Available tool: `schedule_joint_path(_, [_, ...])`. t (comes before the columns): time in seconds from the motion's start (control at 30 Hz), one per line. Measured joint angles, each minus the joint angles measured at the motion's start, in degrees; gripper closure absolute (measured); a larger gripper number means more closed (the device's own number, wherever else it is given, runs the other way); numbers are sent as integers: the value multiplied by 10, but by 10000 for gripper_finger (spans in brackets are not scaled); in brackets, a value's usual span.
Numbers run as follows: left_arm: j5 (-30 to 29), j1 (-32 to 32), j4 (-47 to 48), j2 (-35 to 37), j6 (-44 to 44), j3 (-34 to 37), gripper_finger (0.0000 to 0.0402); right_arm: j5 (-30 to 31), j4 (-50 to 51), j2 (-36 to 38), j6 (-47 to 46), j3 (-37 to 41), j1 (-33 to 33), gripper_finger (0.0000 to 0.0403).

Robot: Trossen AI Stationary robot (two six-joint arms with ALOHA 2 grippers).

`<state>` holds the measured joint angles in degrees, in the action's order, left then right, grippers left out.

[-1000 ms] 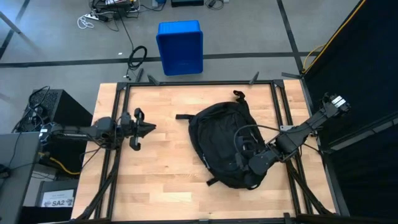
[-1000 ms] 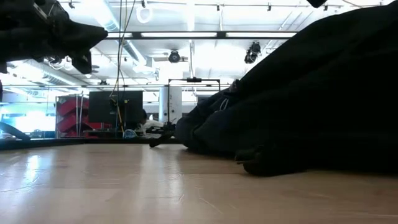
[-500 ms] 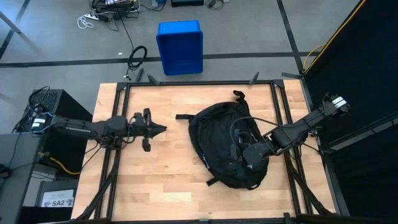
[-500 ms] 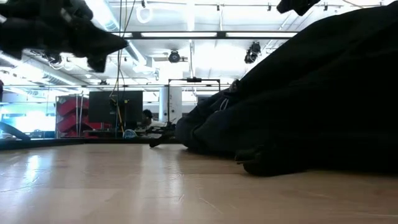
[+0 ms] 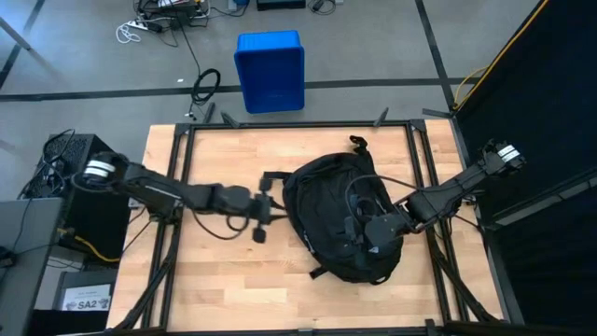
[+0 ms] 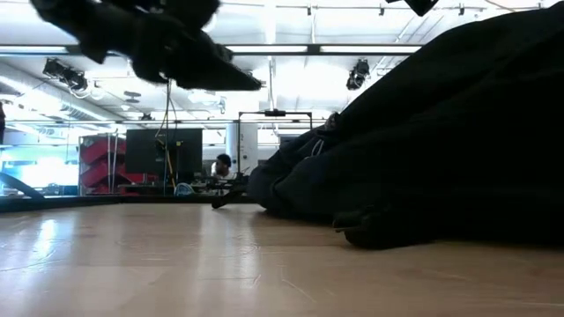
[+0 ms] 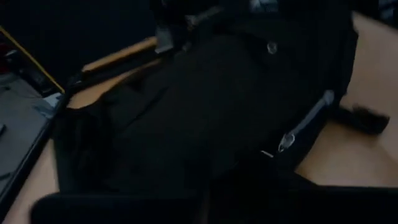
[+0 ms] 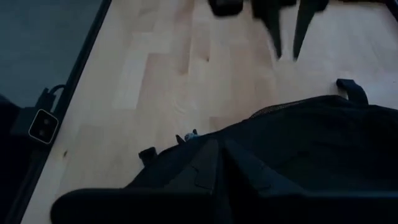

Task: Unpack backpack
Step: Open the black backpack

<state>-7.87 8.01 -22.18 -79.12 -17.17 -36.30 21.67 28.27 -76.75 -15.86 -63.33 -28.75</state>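
I see the backpack (image 5: 340, 219) lying right of centre on the table (image 5: 224, 271). My right gripper (image 5: 359, 233) rests on top of it, fingers pressed together, though I cannot tell if any fabric is pinched. My left gripper (image 5: 272, 207) hovers at the pack's left edge; its fingers I cannot tell. The left wrist view shows a silver zip pull (image 7: 287, 140); only the high view shows a blue bin (image 5: 270, 70) at top centre.
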Motion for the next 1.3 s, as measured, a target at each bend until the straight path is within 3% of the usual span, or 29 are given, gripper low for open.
schedule_joint_path(0.27, [-72,23,42,-90,-70,-60,206,-3,-4,0,-6,0,-4,403])
schedule_joint_path(0.47, [-140,34,31,-130,-151,-64,155,-2,-22,0,-1,0,-4,403])
schedule_joint_path(0.8, [-198,28,-67,-191,-244,-73,147,-1,-34,0,26,0,1,403])
schedule_joint_path(1.3, [-229,-1,-51,-283,-274,-155,181,-9,-60,-18,23,11,-62,403])
